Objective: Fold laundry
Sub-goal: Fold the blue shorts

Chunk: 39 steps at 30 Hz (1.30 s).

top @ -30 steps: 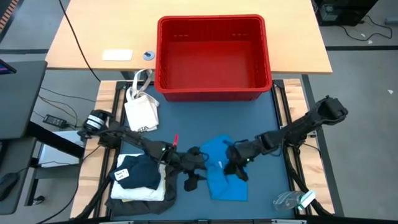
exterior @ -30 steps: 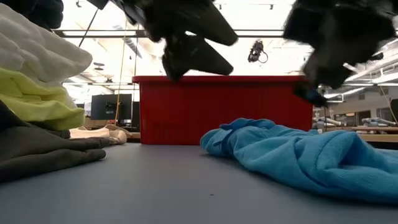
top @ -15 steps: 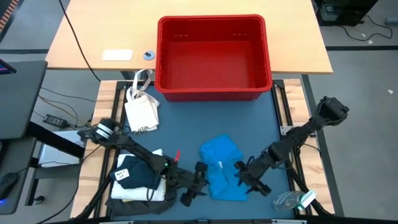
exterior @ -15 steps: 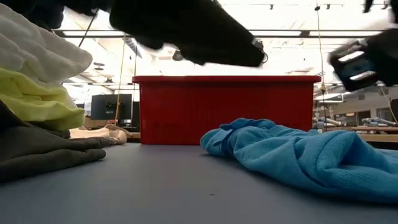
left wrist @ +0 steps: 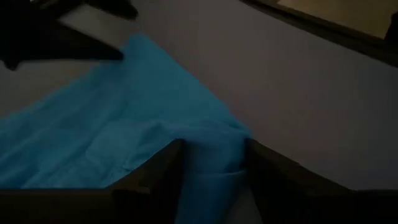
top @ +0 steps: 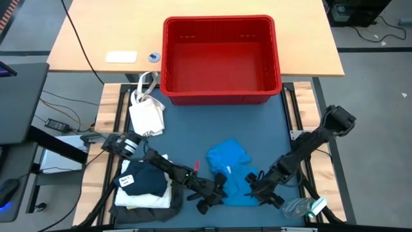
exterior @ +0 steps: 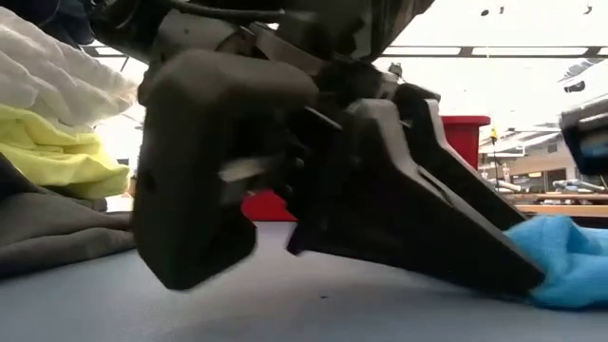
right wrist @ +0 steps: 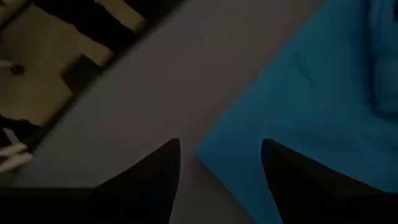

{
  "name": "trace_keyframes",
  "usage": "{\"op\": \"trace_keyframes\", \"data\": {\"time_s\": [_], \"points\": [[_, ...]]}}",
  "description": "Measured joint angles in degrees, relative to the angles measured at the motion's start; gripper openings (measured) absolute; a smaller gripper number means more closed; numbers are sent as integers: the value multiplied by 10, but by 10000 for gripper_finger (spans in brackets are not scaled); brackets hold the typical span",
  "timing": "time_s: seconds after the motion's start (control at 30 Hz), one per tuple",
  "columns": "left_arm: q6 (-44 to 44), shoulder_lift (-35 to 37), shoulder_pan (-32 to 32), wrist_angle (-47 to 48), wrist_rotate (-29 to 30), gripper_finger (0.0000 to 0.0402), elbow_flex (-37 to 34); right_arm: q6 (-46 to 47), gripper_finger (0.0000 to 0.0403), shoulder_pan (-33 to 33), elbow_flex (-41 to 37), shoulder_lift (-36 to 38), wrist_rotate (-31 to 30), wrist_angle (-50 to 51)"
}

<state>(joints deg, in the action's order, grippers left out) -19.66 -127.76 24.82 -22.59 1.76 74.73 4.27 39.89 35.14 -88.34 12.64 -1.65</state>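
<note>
Near table edge, left gripper (top: 212, 196) and right gripper (top: 261, 191) both parted, straddling blue cloth (top: 230, 171) corners, folded stack (top: 145, 187) left, red basket (top: 220, 59) far.

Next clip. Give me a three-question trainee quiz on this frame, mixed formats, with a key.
1. True or false: the red basket holds folded laundry.
2. Multiple choice: the blue cloth lies (A) inside the basket, (B) on the dark mat between the left gripper and the right gripper, (C) on the pile at the mat's left edge.
3. Short answer: in the left wrist view, what sits between that gripper's jaws?

Key
1. False; the basket is empty.
2. B
3. A corner of the blue cloth, jaws open around it.
</note>
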Motion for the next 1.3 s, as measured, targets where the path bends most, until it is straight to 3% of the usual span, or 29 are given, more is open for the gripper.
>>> {"op": "trace_keyframes", "data": {"time_s": [0.13,0.23,0.33,0.4,0.47,0.6,0.7,0.83,1.03,1.3], "points": [[25,-6,-3,18,-1,145,14,2,217,-7,2,-38,-7,-5],[53,-4,-5,51,-1,110,25,12,184,-11,4,-62,-9,-12],[89,-2,-5,97,0,67,48,43,116,-14,5,-73,-20,-14],[128,0,-9,156,-3,34,76,74,49,-26,4,-70,3,-11],[148,2,-14,218,-28,12,114,119,18,-39,2,-52,43,-4],[147,10,-19,409,-21,10,213,222,12,-63,-3,16,89,12],[162,13,-39,568,-24,5,277,240,8,-85,0,79,103,19],[171,21,-80,602,-60,3,293,236,8,-131,-1,146,68,80],[315,80,-134,629,-62,2,297,198,8,-232,-1,212,-7,174],[446,109,-202,733,49,1,285,153,8,-396,0,210,-93,177]]}}
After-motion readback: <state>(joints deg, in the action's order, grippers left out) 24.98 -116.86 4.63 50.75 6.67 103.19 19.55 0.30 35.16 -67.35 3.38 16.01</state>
